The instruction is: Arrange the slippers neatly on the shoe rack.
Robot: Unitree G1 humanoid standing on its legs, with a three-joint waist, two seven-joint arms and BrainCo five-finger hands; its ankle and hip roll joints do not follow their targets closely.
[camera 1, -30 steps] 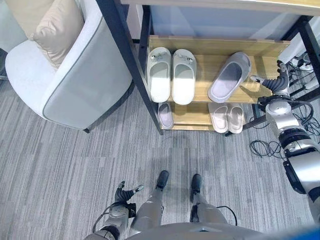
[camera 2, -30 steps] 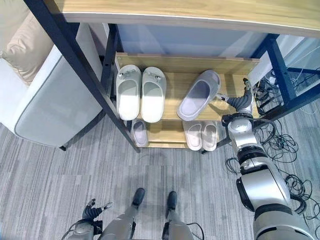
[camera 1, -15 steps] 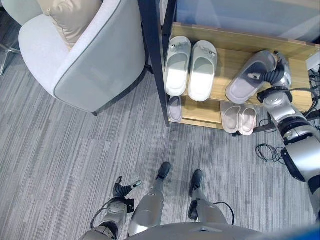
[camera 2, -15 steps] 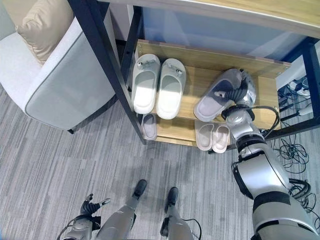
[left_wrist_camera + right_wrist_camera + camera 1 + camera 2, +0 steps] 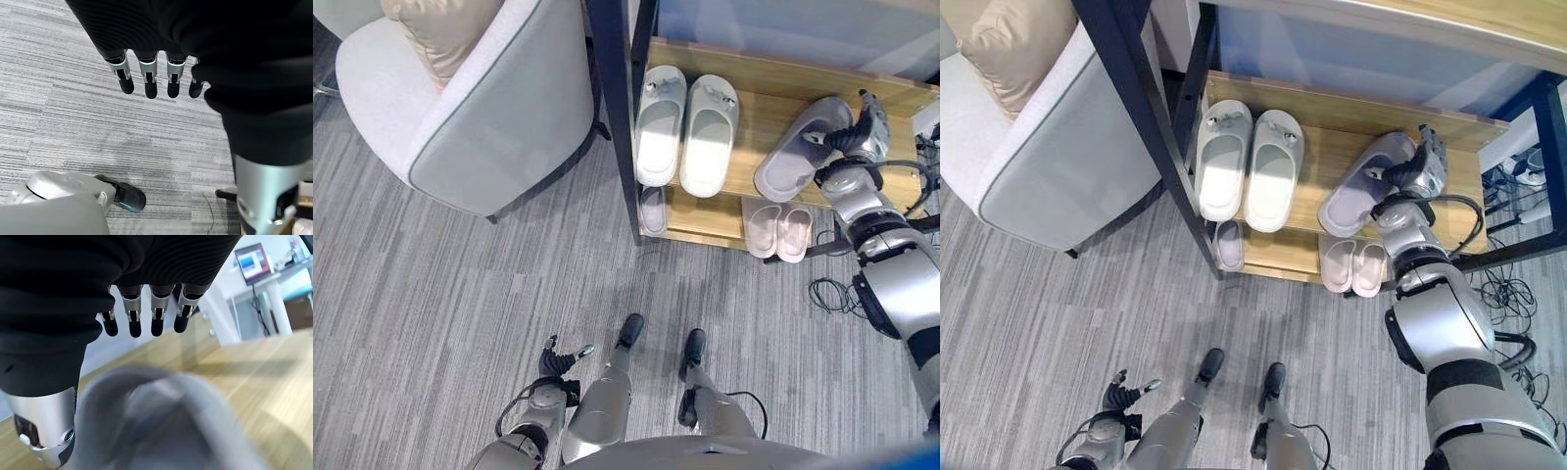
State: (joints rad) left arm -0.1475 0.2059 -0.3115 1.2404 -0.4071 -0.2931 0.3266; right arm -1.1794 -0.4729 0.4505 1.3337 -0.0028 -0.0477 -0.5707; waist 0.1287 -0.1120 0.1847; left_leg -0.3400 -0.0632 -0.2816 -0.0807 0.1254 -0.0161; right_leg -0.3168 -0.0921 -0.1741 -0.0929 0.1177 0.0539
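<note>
You had the right hand [image 5: 1417,168] at the toe of the grey slipper [image 5: 800,149], which lay slanted on the shoe rack's [image 5: 766,93] upper shelf; fingers straight, gripping nothing. A white pair [image 5: 686,129] sat beside, an armchair [image 5: 470,108] stood left. Left hand [image 5: 558,363] hung relaxed.

The top shelf [image 5: 759,122] has bare wood between the white slippers [image 5: 685,127] and the tilted grey slipper [image 5: 800,149], wide enough to reach into. A black post [image 5: 625,117] stands at the rack's left edge, with the armchair [image 5: 480,108] just beside it
</note>
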